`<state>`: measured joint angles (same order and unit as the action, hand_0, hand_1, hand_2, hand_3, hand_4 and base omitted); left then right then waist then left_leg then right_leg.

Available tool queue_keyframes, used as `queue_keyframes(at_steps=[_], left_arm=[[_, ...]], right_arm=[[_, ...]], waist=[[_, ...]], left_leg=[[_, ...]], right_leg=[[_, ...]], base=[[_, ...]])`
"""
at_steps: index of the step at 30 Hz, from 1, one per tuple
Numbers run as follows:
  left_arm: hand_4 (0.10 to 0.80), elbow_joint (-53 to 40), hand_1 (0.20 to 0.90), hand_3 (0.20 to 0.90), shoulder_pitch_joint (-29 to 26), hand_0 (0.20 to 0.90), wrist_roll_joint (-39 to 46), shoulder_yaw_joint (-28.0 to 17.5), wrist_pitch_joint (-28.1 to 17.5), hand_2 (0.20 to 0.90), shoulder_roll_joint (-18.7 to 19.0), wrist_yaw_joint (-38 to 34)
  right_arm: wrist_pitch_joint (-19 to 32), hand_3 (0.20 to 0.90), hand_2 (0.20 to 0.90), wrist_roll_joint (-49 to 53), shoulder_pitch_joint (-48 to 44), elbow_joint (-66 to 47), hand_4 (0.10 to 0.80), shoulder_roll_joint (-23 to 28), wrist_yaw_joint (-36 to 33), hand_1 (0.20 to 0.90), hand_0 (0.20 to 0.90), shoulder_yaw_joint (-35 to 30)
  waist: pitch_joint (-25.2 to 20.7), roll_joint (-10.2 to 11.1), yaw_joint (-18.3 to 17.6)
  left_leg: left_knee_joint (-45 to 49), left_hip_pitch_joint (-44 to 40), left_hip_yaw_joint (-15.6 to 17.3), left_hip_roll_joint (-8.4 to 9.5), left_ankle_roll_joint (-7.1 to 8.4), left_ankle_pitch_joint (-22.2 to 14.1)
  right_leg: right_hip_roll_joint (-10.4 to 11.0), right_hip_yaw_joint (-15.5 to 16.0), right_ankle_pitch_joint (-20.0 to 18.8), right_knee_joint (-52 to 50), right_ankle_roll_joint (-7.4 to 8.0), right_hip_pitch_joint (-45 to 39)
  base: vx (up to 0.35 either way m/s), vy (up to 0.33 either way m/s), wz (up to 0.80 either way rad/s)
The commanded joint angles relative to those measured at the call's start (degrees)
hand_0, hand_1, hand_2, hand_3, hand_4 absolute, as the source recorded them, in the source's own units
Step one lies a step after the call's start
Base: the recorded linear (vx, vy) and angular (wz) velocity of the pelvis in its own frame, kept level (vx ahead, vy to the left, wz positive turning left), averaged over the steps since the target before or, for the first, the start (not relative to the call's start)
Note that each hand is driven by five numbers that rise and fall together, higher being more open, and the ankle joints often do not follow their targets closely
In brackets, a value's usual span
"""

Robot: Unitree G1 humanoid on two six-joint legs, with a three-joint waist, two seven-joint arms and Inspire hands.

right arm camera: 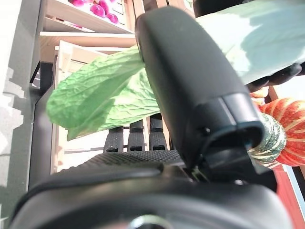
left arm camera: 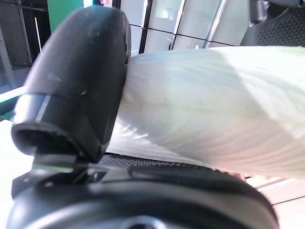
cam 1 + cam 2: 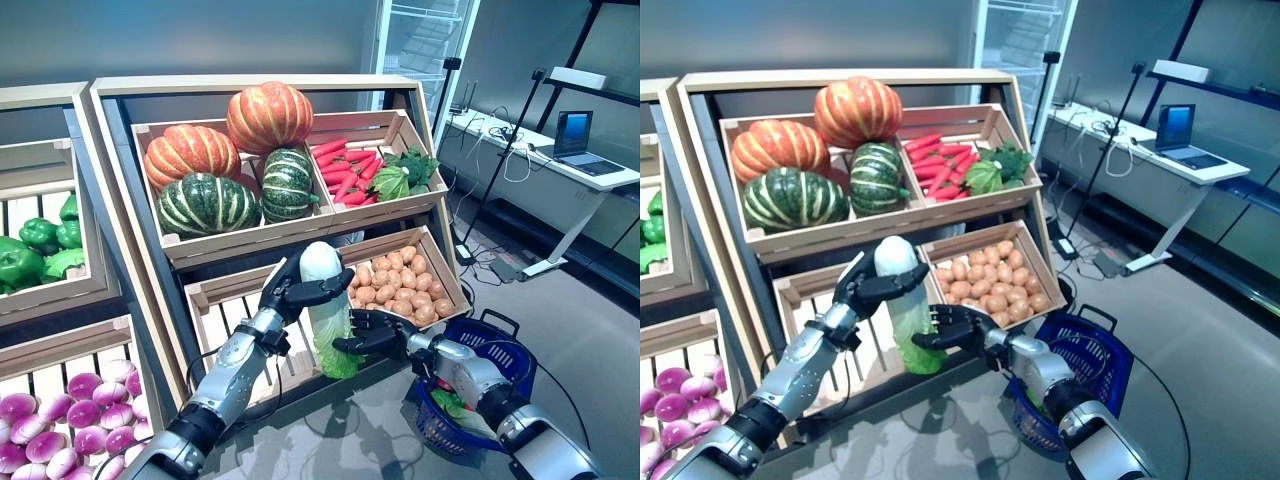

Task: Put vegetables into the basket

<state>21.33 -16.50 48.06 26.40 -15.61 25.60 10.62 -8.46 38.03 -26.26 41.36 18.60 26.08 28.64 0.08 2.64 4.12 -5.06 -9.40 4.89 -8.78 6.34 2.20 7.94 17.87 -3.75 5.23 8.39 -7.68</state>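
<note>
— Shelving first: what does the wooden produce stand [image 3: 120,150] carry?

— Its upper crate holds orange pumpkins [image 3: 268,115] and striped green squashes [image 3: 207,203]. The crate at the upper right corner has red carrots [image 3: 343,168] beside leafy greens [image 3: 405,172]. Below that, at the stand's right edge, sits a crate of potatoes [image 3: 400,288]. A neighbouring stand to the left shows green peppers [image 3: 38,248] and, lower down, purple-white turnips [image 3: 50,425].

— And the basket?

— The blue basket [image 3: 478,385] stands on the floor just off the stand's lower right corner, with something green inside it, partly hidden by the right arm.

— Where is the vegetable being handled?

— A napa cabbage [image 3: 326,305] is held upright in the air before the slatted lower crate [image 3: 230,330], left of the potatoes, white stem end up and green leaves down. It is not in the basket.

— How do the hands stand?

— The left hand [image 3: 290,291] is clamped round the cabbage's upper white part, thumb across its front. The right hand [image 3: 375,332] grips the lower leafy part, fingers curled under it and thumb over it, as the right wrist view shows.

— Any writing or labels?

— None that can be read. A desk with an open laptop [image 3: 580,140] stands well apart at the far right.
</note>
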Motion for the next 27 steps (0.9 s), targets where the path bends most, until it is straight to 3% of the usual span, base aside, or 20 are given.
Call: queue_keyframes(at_steps=[1,12,14,23,27], left_arm=[[0.8,-11.04,0.9,0.9,-9.13,0.9,-0.41,6.25,-2.79,0.9,-8.24,7.88],[0.8,-7.37,0.9,0.9,-5.16,0.9,-3.67,-4.69,-3.52,0.9,2.45,7.61],[0.8,-5.25,0.9,0.9,-4.28,0.9,-4.41,-8.57,-4.2,0.9,5.07,8.34],[0.8,1.22,0.9,0.9,-2.36,0.9,-11.76,-15.74,-7.36,0.9,9.1,4.53],[0.8,4.8,0.9,0.9,0.49,0.9,-14.72,-18.76,-8.01,0.9,9.68,1.91]], right_arm=[[4.02,0.3,0.3,0.86,-9.87,2.39,0.4,1.2,-10.06,0.3,0.3,-5.11],[5.31,0.3,0.3,-0.97,-3.22,4.97,0.4,15.14,-8.85,0.3,0.3,-13.64],[6.05,0.3,0.3,-0.57,-1.75,6.23,0.4,18.3,-7.94,0.3,0.3,-16.52],[8.23,0.3,0.3,0.05,1.97,8.42,0.4,22.76,-8.28,0.3,0.3,-23.34],[7.13,0.3,0.3,0.87,5.41,10.03,0.4,22.18,-13.38,0.3,0.3,-27.74]], waist=[[-1.2,-0.25,0.33],[-0.79,-0.32,-0.41],[-0.56,-0.18,-0.54],[-0.21,-0.35,-1.28],[0.01,-0.48,-1.44]], left_leg=[[0.06,-0.87,0.89,3.86,-5.0,-7.51],[0.06,-0.77,2.52,3.39,-4.87,-7.17],[0.06,-0.64,2.84,3.38,-4.75,-7.11],[0.06,-0.45,3.54,3.28,-4.47,-7.13],[0.06,-0.74,3.91,3.21,-4.5,-7.34]], right_leg=[[-0.81,-0.48,5.78,-0.23,-2.73,-2.65],[-1.2,-1.06,5.4,-0.23,-2.75,-2.2],[-1.35,-1.24,5.32,-0.23,-2.72,-2.05],[-1.69,-1.74,5.55,-0.23,-2.74,-1.71],[-1.69,-1.97,5.85,-0.23,-2.74,-1.95]], base=[[0.0,0.0,0.0],[-0.004,-0.005,-0.01],[-0.01,-0.026,-0.12],[0.006,-0.009,-0.04],[0.06,-0.026,-0.14]])
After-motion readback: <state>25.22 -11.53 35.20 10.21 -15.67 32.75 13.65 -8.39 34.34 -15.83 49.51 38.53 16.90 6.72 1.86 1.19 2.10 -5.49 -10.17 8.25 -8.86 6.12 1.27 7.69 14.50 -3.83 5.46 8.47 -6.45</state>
